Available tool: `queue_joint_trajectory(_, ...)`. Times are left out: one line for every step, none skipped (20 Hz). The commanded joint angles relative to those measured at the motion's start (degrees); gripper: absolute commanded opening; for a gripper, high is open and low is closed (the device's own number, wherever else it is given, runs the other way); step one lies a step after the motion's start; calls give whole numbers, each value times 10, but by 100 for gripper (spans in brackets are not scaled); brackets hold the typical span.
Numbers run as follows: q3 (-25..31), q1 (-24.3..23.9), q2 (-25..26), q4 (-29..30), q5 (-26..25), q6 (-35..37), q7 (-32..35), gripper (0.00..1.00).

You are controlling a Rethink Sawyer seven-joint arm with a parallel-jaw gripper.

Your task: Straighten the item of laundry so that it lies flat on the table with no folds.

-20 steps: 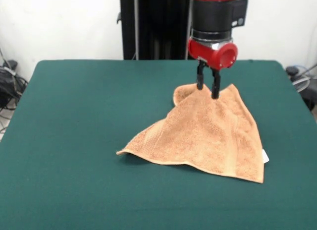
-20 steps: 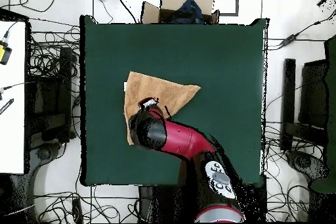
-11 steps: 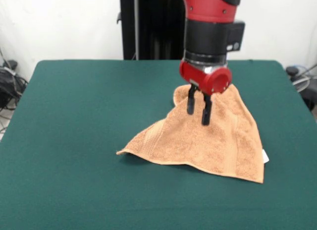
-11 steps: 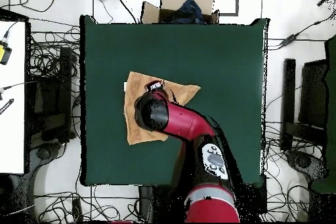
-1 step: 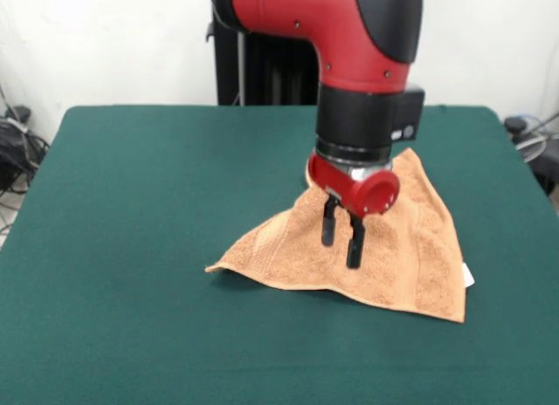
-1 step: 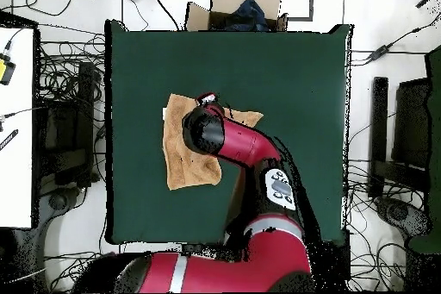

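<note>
Towel, orange-tan terry, lying right of centre on the green table in the front view; not flat, its outline roughly triangular with one corner pointing left and a doubled-over layer near the far edge; small white tag at its right edge; gripper poised over the middle of the towel, its two black fingers pointing down with a narrow gap between them and nothing held; whether the tips touch the cloth cannot be told; overhead view: red arm covering much of the towel
</note>
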Motion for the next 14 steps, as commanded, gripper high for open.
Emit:
queue_joint_trajectory(0, 0, 69, -40, 1, -2, 42, 100)
queue_joint_trajectory(0, 0, 82, -50, -1, -9, 40, 100)
queue_joint_trajectory(-1, 0, 91, -57, -1, -13, 40, 100)
queue_joint_trajectory(4, -3, 115, -74, -2, -25, 37, 100)
queue_joint_trajectory(9, -8, 131, -87, -5, -38, 34, 100)
queue_joint_trajectory(16, -14, 155, -109, -9, -51, 27, 100)
queue_joint_trajectory(17, -16, 164, -118, -12, -53, 24, 100)
queue_joint_trajectory(16, -17, 172, -132, -14, -48, 17, 100)
queue_joint_trajectory(10, -14, 176, -139, -13, -43, 16, 100)
queue_joint_trajectory(10, -16, 181, -147, -16, -38, 11, 100)
queue_joint_trajectory(10, -17, 186, -153, -17, -36, 10, 100)
queue_joint_trajectory(13, -21, 192, -161, -22, -37, 6, 100)
queue_joint_trajectory(13, -22, 197, -167, -23, -37, 4, 100)
queue_joint_trajectory(18, -26, 204, -176, -27, -38, -1, 100)
